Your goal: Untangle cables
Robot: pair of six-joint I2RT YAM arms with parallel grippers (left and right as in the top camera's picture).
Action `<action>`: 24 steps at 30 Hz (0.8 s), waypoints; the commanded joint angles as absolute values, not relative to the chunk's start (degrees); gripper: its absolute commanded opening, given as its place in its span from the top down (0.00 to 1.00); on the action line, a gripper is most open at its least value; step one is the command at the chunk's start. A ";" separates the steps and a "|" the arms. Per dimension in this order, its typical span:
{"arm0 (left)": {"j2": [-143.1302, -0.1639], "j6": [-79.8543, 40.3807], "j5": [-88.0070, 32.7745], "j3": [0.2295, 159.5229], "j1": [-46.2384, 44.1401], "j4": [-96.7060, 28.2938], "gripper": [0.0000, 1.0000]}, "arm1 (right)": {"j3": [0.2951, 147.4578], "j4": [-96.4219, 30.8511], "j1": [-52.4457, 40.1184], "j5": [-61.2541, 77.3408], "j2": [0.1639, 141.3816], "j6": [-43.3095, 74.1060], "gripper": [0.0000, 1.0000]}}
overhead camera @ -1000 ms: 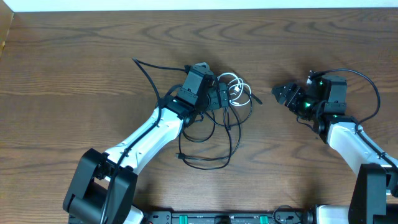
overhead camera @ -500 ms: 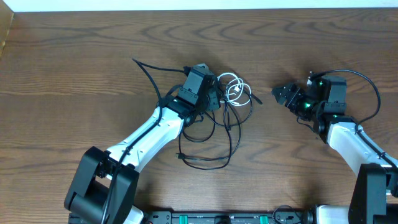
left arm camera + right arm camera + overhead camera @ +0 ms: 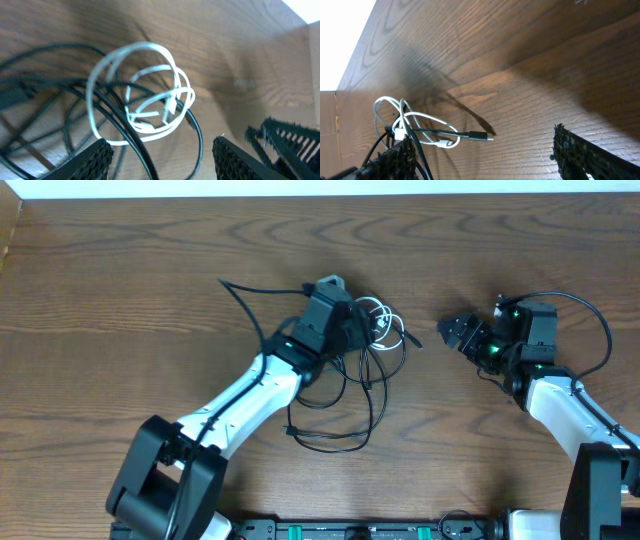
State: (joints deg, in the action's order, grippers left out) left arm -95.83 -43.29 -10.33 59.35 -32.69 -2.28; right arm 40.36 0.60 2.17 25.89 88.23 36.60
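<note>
White cable point(image 3: 169, 105) just ahead of left jaws

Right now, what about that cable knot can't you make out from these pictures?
Overhead: the left arm hides part of the black cables beside the white cable.
Left wrist: blurred; cables run off the left and bottom edges.
Right wrist: the bottom-left corner cuts off most of the cables.

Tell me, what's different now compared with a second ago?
The left tool slid a little to the right, toward the white cable, with its jaws open; it took hold of nothing. The bend of the left arm's own black cable at the upper left shifted slightly right with it. The right tool and the black cable loop nearer the robot stayed put.
</note>
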 commanded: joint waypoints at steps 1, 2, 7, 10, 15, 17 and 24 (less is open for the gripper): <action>-98.50 -43.81 -6.37 59.70 -35.31 -2.57 0.44 | 40.49 0.14 2.42 25.58 88.09 35.51 0.14; -99.18 -43.83 -5.28 59.70 -35.77 -2.87 0.52 | 40.49 -0.27 2.42 25.58 88.09 35.51 0.14; -99.66 -43.81 -3.36 59.70 -35.81 -4.16 0.92 | 40.49 -1.45 2.42 25.43 88.09 33.95 0.13; -99.59 -43.77 -3.42 59.70 -35.83 -4.27 0.92 | 40.49 -1.78 2.42 24.97 88.09 33.98 0.12; -97.38 -34.17 -10.02 59.70 -35.83 -7.66 0.92 | 40.49 -2.42 2.42 24.95 88.09 33.61 0.12; -94.15 -28.45 -13.52 59.70 -36.12 -13.63 0.92 | 40.49 -2.63 2.44 24.93 88.09 33.56 0.12; -74.06 -14.98 -16.05 59.70 -43.62 -34.20 0.92 | 40.49 -2.79 2.42 24.95 88.09 33.58 0.12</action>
State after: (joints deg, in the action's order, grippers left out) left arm -80.88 -22.39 -14.13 59.27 -40.36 -31.99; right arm 40.36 -2.55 2.20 25.41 88.23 34.46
